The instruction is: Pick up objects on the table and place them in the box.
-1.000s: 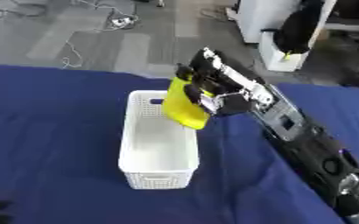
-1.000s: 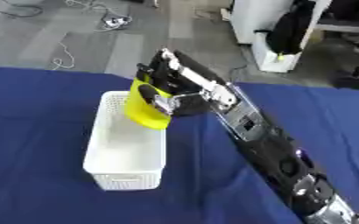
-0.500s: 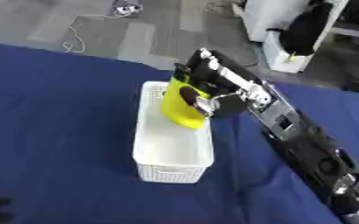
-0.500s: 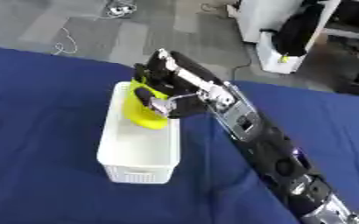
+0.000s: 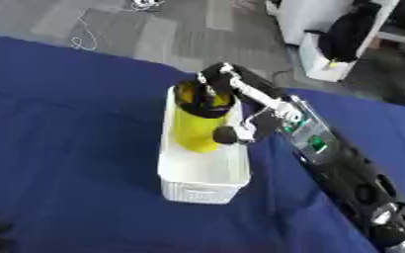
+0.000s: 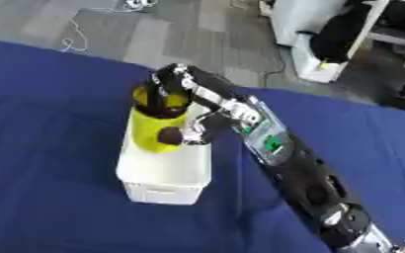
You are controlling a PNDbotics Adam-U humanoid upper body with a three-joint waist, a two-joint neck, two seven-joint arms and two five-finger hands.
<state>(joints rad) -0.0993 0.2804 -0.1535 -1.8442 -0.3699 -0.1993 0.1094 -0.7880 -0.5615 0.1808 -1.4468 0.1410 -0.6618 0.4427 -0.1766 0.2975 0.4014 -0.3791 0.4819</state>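
Even, bright overhead light with soft shadows beside the white box [image 5: 204, 174] on the blue worktop [image 5: 67, 148]; everything looks slightly blurred.

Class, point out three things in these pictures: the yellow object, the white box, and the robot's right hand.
yellow object [image 5: 195, 129], left eye view, its yellow side.
white box [image 5: 202, 189], left eye view, its near wall.
right hand [image 5: 213, 85], left eye view, fingers curled over the object's dark top.

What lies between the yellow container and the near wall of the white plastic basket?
Only bare basket floor. In the left eye view the yellow container, held by the right robot hand, fills the far half of the white plastic basket.
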